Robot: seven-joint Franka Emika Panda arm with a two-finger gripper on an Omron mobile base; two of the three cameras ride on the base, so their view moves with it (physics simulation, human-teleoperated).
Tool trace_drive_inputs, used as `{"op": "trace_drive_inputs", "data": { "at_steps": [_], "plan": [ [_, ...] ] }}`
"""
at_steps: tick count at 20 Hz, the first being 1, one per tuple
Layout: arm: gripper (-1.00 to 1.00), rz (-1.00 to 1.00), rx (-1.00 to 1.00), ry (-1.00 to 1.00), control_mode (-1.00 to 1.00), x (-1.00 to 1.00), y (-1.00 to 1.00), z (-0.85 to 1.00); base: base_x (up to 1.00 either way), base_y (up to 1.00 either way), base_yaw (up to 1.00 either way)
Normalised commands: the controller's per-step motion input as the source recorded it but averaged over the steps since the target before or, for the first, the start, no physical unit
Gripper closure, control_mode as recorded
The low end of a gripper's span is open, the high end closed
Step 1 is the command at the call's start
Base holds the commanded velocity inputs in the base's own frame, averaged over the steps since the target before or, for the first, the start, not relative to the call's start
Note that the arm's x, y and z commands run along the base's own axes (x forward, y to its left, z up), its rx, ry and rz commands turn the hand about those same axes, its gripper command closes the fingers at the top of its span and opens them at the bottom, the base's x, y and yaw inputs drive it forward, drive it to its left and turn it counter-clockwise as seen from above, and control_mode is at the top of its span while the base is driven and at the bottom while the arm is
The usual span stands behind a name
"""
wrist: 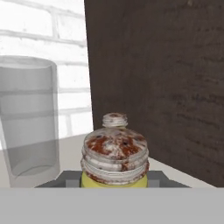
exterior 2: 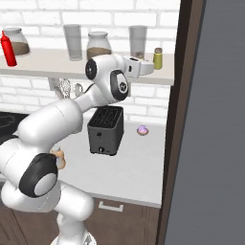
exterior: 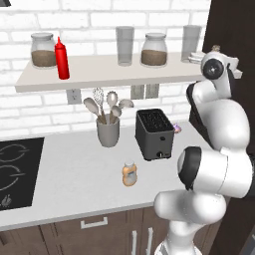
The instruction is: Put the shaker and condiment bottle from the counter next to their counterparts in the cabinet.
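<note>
A shaker [wrist: 114, 159] is held clenched in the pincer [wrist: 114, 181], seen in the hand view from just behind its speckled brown cap, with the yellow body low between the fingers. The arm is raised to the right end of the shelf [exterior: 99, 74]. In the right base view the hand [exterior 2: 139, 66] reaches along the board toward the second shaker [exterior 2: 157, 58], which stands upright near the shelf's right end, beside the dark side panel [exterior 2: 184, 95]. In the hand view a second cap peeps just above the held one, probably that counterpart straight ahead. A glass [wrist: 28, 122] stands on the left there, close by.

The step in hand is judged to be the setting down of the held shaker next to its twin. For this to be done well, the shaker is best kept upright and lowered until its base sits flat on the board before the grip is eased. It should be placed just beside the twin without knocking it, and clear of the glass. The hand is then best drawn straight back, so that neither shaker is toppled.

The bottle [exterior: 129, 174] stands on the tabletop [exterior: 74, 174] in front of the toaster [exterior: 154, 133], not yet moved. Its counterpart, the red bottle [exterior: 62, 59], is well apart at the shelf's left end.
</note>
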Motion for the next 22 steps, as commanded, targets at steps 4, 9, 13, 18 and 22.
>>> {"op": "trace_drive_inputs", "data": {
  "at_steps": [4,9,13,18,22],
  "plan": [
    [1.0,0.0,0.0,0.0,-1.0,0.15,-0.07,0.0,0.0,0.0,0.0],
    [1.0,0.0,0.0,0.0,-1.0,0.17,-0.09,0.0,0.0,0.0,0.0],
    [1.0,0.0,0.0,0.0,-1.0,0.16,-0.08,0.0,0.0,0.0,0.0],
    [1.0,0.0,0.0,0.0,-1.0,0.15,-0.07,0.0,0.0,0.0,0.0],
    [1.0,0.0,0.0,0.0,-1.0,0.1,-0.07,0.0,0.0,0.0,0.0]
  ]
}}
